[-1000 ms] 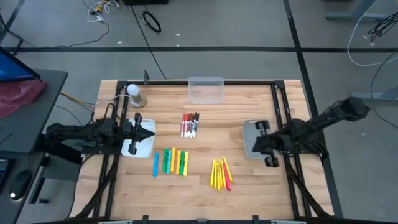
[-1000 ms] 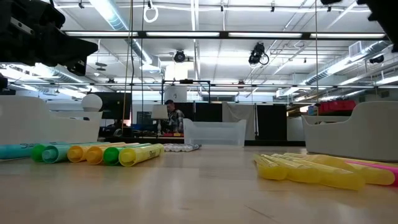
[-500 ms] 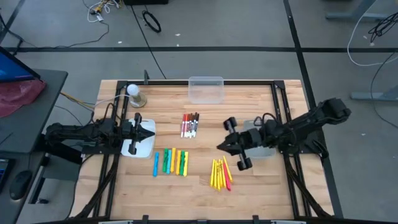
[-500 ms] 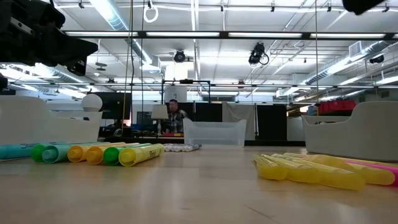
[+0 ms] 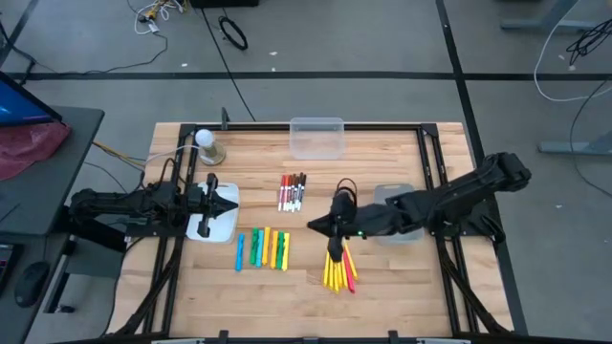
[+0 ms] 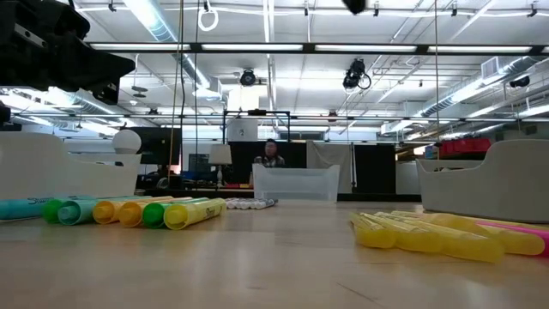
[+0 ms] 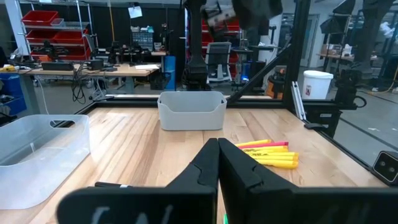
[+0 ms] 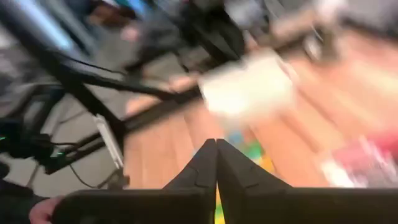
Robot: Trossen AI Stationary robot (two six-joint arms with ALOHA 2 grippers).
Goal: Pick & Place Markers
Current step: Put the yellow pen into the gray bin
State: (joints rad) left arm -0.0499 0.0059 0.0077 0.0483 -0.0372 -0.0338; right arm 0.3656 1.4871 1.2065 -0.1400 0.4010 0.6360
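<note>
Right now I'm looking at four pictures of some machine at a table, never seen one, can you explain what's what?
It is a robot with two dark arms, each ending in a two-finger gripper. One picture looks straight down on the wooden table, one looks level across it, and two come from cameras on the wrists. On the table lie groups of markers: thin white ones, chunky coloured ones and slim yellow ones, plus a clear bin and two white trays. The left gripper waits, shut, over its tray. The right gripper, also shut, reaches toward the yellow markers. Neither holds anything.
</note>
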